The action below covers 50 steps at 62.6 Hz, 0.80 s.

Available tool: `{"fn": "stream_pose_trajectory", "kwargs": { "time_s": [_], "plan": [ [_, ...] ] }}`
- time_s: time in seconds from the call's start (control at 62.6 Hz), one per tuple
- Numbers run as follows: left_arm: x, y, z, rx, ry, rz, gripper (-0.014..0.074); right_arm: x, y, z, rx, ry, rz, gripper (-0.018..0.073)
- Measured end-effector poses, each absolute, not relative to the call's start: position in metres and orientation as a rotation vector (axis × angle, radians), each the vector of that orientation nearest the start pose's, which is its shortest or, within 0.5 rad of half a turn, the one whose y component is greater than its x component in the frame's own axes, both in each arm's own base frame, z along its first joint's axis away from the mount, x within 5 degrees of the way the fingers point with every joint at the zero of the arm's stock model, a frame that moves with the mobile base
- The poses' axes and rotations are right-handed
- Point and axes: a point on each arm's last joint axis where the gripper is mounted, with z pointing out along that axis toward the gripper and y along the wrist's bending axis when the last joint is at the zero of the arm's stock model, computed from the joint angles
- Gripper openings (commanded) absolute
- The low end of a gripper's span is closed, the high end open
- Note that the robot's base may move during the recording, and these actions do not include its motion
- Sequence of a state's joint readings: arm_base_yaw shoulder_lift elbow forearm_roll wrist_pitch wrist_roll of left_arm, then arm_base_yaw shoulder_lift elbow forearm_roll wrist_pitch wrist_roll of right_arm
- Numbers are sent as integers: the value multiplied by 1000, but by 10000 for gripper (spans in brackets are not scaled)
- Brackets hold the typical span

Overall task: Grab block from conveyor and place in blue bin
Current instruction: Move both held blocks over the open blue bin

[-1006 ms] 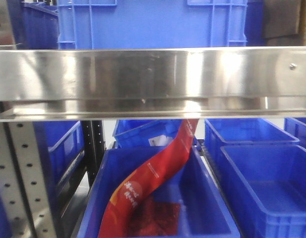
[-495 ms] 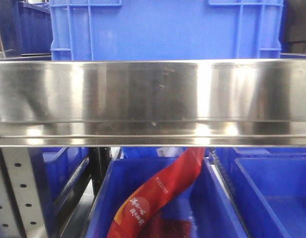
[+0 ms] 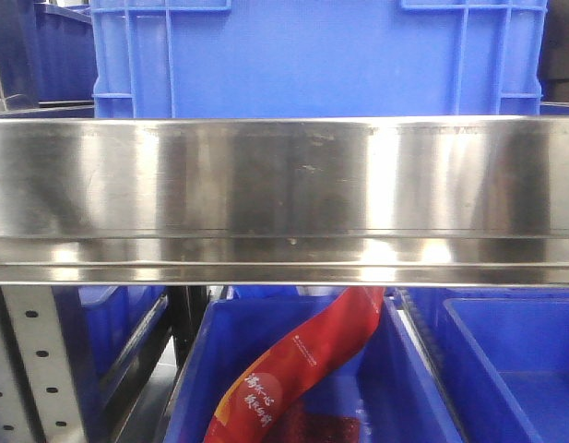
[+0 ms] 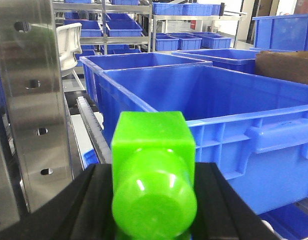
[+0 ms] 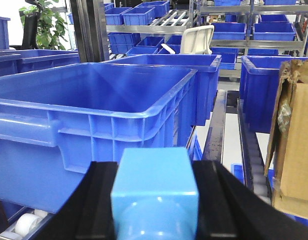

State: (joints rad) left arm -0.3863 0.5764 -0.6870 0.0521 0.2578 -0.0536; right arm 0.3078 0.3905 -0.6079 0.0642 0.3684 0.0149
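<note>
At the front camera, the steel shelf rail (image 3: 284, 198) sits lower in frame than a second ago, and the blue crate (image 3: 312, 55) standing on it fills more of the top. The red pouch (image 3: 302, 369) in the lower bin (image 3: 196, 369) shows less of its length. Judgement: the camera's view has shifted relative to the racking, so the robot is probably repositioning rather than picking.

Left wrist view: left fingers (image 4: 79, 205) are clenched on a green block (image 4: 154, 170), which is held just short of the near wall of a large open blue bin (image 4: 253, 135).

Right wrist view: right fingers (image 5: 94, 195) are clenched on a light blue block (image 5: 154, 192), facing an open bin (image 5: 94, 125). Whether it is the same bin cannot be told.

Roller conveyor tracks are in both wrist views. Judgement: the grab is done for both blocks and placing remains. Each block must clear a bin rim before release.

Surface and room: no counter is visible. Bins rest on roller tracks (image 4: 91, 125) beside a perforated steel upright (image 4: 34, 100). Racks of smaller blue bins fill the background, and a cardboard box (image 5: 293, 150) stands at the right.
</note>
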Motion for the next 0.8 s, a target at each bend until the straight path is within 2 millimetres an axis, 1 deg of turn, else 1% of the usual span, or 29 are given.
{"fn": "stream_pose_trajectory", "kwargs": {
  "time_s": [0.511, 0.591, 0.703, 0.799],
  "plan": [
    [108, -43, 375, 302, 1610, -288, -111, 73, 25, 357, -207, 1627, 314, -151],
    [108, -43, 375, 289, 1614, -310, -111, 73, 25, 358, -205, 1619, 314, -151],
    [105, -44, 386, 248, 1601, -375, -111, 73, 25, 358, -205, 1615, 314, -151],
    [101, -43, 404, 238, 1594, -398, -111, 72, 25, 361, -202, 1605, 318, -151]
  ]
}}
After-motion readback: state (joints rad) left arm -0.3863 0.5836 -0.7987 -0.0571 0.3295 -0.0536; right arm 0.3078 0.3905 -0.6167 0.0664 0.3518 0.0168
